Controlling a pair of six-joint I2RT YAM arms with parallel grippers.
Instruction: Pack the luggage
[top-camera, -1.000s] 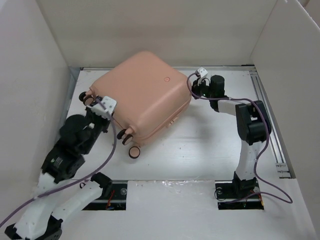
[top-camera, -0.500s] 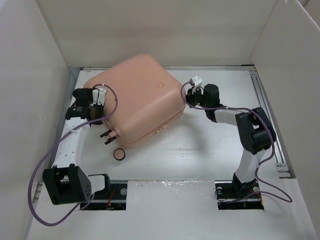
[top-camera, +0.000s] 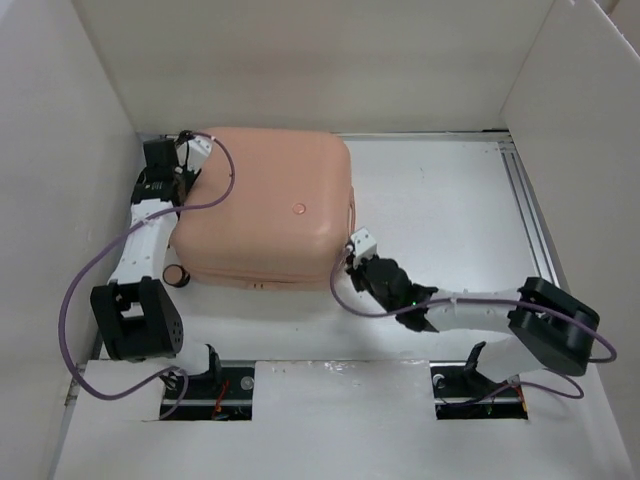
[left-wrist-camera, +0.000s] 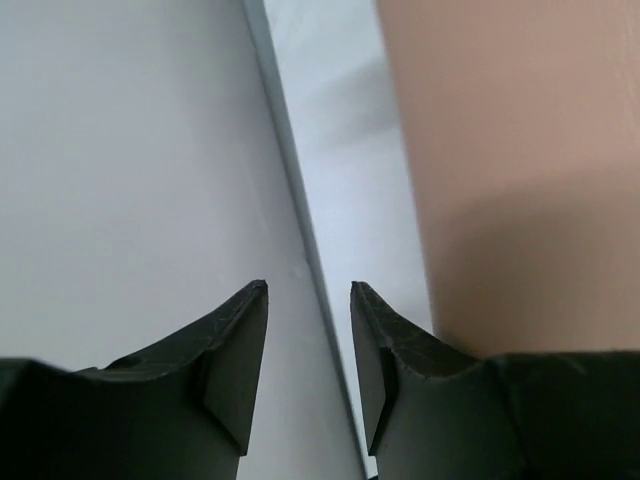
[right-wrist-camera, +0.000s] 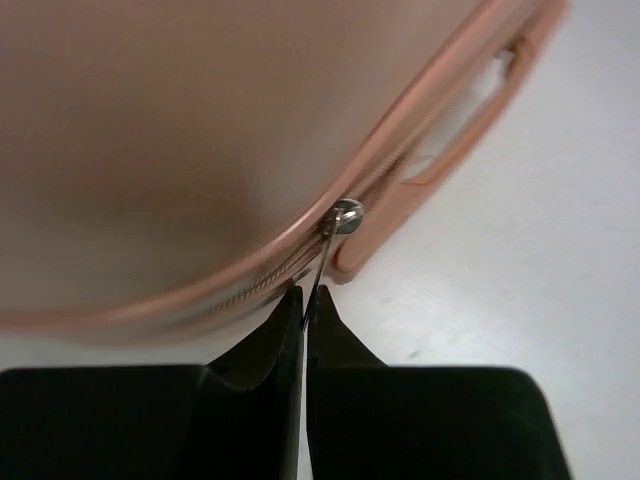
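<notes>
Your luggage (top-camera: 265, 205) lies flat toward the surface's far-left corner. Its zipper pull (right-wrist-camera: 346, 214), at the near-right corner, sits just ahead of the right gripper (right-wrist-camera: 303, 305), which is clenched on the thin tab. The left gripper (left-wrist-camera: 308, 288) hangs released and empty beside the far-left side, and how far the zip is closed is probably unreadable, since the seam is blurred.

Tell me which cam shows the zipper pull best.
Right wrist: zipper pull centre frame, pinched in the shut right gripper at the luggage seam. Top external: gripper at the luggage corner, pull too small to see. Left wrist: only luggage shell, no pull.
</notes>
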